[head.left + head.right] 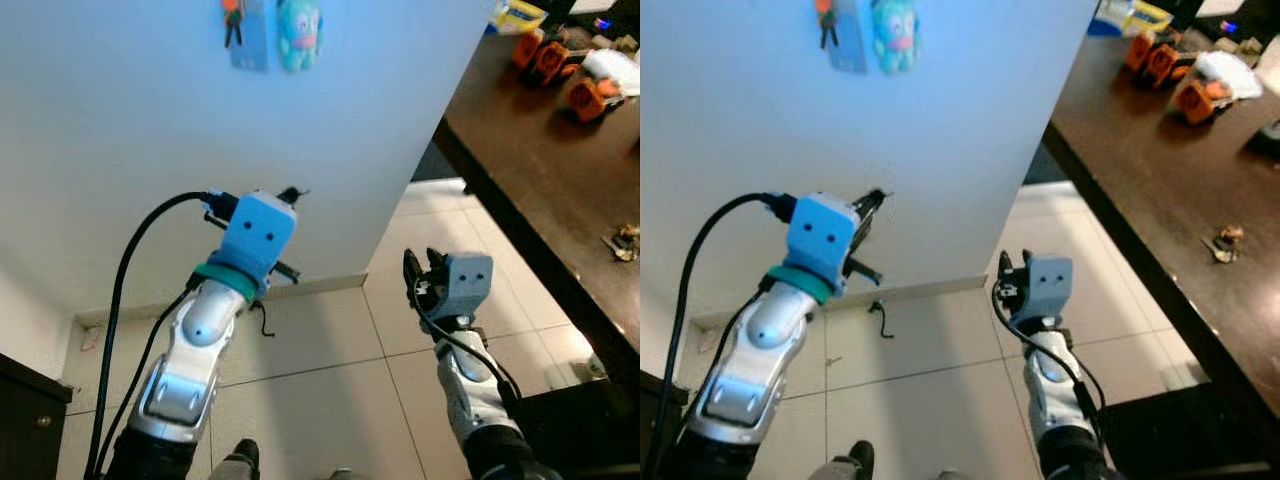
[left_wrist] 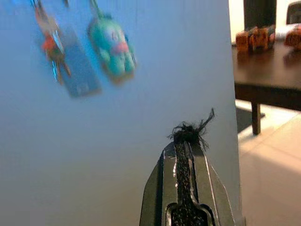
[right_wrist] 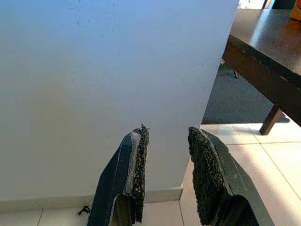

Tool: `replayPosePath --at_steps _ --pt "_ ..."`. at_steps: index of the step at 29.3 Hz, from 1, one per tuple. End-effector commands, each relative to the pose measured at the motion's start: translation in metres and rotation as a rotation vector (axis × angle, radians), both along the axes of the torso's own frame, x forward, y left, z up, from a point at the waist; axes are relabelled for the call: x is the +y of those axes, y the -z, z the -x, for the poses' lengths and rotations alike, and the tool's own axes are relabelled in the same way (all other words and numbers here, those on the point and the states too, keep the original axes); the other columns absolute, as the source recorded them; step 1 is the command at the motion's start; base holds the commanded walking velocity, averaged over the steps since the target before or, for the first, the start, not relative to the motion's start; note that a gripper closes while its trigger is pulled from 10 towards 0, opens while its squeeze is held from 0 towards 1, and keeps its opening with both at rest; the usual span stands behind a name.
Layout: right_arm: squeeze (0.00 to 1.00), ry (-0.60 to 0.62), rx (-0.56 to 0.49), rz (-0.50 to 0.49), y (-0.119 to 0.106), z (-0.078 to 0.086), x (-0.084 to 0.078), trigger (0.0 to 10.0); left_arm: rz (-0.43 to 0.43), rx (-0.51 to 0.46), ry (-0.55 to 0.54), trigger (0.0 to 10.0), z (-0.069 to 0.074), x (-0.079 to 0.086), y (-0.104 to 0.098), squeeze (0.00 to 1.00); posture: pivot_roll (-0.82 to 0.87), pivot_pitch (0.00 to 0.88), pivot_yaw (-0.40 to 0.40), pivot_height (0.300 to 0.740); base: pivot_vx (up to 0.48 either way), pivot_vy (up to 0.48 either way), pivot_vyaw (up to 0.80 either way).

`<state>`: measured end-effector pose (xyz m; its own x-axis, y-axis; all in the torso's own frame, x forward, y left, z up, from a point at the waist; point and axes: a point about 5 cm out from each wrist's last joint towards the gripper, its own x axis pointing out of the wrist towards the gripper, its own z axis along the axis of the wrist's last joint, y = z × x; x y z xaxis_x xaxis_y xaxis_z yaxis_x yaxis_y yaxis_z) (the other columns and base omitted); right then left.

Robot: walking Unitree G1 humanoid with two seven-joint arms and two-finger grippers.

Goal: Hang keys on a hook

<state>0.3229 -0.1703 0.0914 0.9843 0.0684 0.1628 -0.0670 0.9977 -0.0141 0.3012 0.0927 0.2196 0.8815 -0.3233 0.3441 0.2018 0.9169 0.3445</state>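
Observation:
A bunch of keys (image 1: pixel 232 20) with an orange head hangs high on the white wall, beside a blue tag (image 1: pixel 248 42) and a teal plush toy (image 1: pixel 298 30). In the left wrist view the keys (image 2: pixel 51 54) and the toy (image 2: pixel 112 49) appear blurred. My left gripper (image 1: pixel 292 192) is raised toward the wall well below them, shut with nothing between its fingers (image 2: pixel 190 141). My right gripper (image 1: pixel 422 268) is held lower and to the right, open and empty; its fingers (image 3: pixel 138 155) face the wall's corner.
A dark wooden table (image 1: pixel 540 160) runs along the right, with orange objects (image 1: pixel 548 58) at its far end and a small metal item (image 1: pixel 625 242) near its edge. A small black thing (image 1: pixel 265 322) lies by the skirting. A dark cabinet (image 1: pixel 30 420) stands at bottom left.

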Motion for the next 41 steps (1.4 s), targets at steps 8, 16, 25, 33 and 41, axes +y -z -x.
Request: replayPosePath --at_steps 8,16,25,33,41 --pt "0.0 0.018 0.227 0.023 0.052 0.024 -0.006 10.0 0.016 -0.143 0.094 10.0 0.001 -0.022 -0.039 0.0 -0.06 0.083 -0.026 0.74 0.464 0.0 0.0" --pt "0.0 -0.148 0.625 0.218 0.124 0.08 -0.002 10.0 0.012 -0.283 0.086 10.0 0.003 -0.026 -0.065 0.0 -0.06 0.077 -0.044 0.74 0.434 0.0 0.0" --pt "0.0 -0.162 0.808 0.304 0.147 0.107 -0.016 10.0 -0.06 -0.517 0.018 10.0 0.01 -0.028 -0.093 0.0 -0.05 0.072 -0.062 0.74 0.427 0.0 0.0" --pt "0.0 -0.184 0.858 0.365 0.152 0.111 -0.017 10.0 -0.174 -0.626 0.039 10.0 0.017 -0.038 -0.096 0.0 -0.04 0.07 -0.066 0.74 0.391 0.0 0.0" --pt "0.0 -0.179 0.786 0.324 0.143 0.097 -0.009 10.0 -0.232 -0.674 0.059 10.0 0.022 -0.044 -0.093 0.0 -0.04 0.079 -0.062 0.74 0.188 0.0 0.0"
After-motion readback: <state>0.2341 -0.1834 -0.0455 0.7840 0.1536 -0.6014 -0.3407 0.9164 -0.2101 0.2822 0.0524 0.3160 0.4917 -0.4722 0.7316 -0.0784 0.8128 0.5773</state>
